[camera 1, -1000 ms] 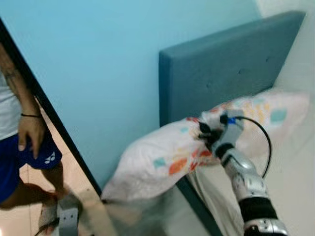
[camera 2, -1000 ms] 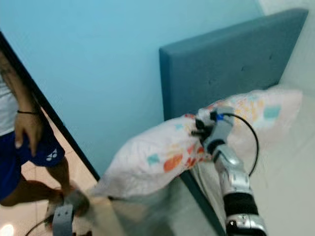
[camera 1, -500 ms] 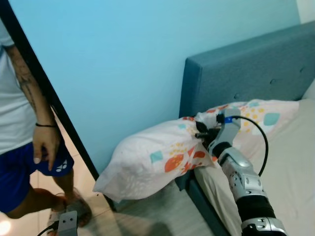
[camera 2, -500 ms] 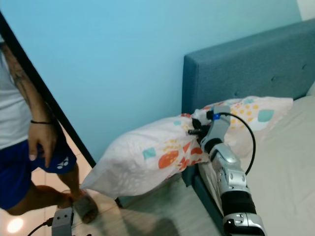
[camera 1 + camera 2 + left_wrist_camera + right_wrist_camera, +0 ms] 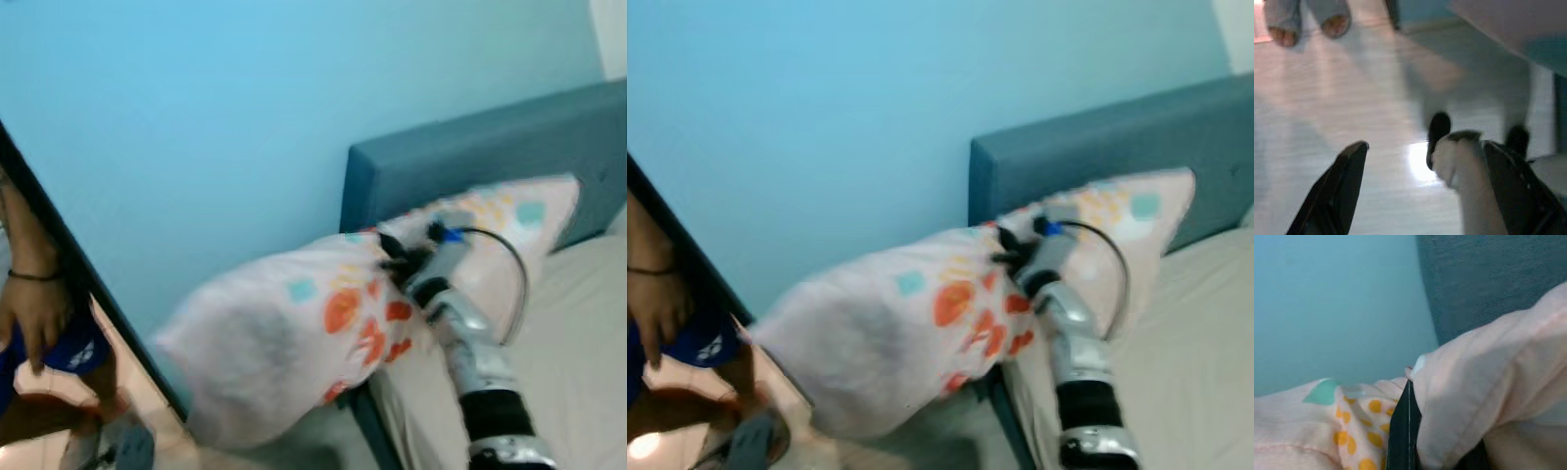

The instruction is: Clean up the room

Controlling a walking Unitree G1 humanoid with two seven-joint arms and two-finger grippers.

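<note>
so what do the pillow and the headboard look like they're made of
The pillow looks like soft printed fabric, probably cotton: it creases and bunches where the right end effector pinches it. The headboard looks upholstered in matte blue-grey woven cloth; a fine weave shows in the right wrist view.

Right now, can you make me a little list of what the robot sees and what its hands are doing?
place: bedroom with a light blue wall
bed: blue-grey headboard, pale mattress
pillow: white pillow with coloured shapes, one end hanging past the bed edge
right gripper: shut on the pillow's fabric, holding it up by the headboard
left gripper: open, hanging low over the pale floor
person: standing at the robot's left, one hand by blue shorts
picture: blurred
</note>
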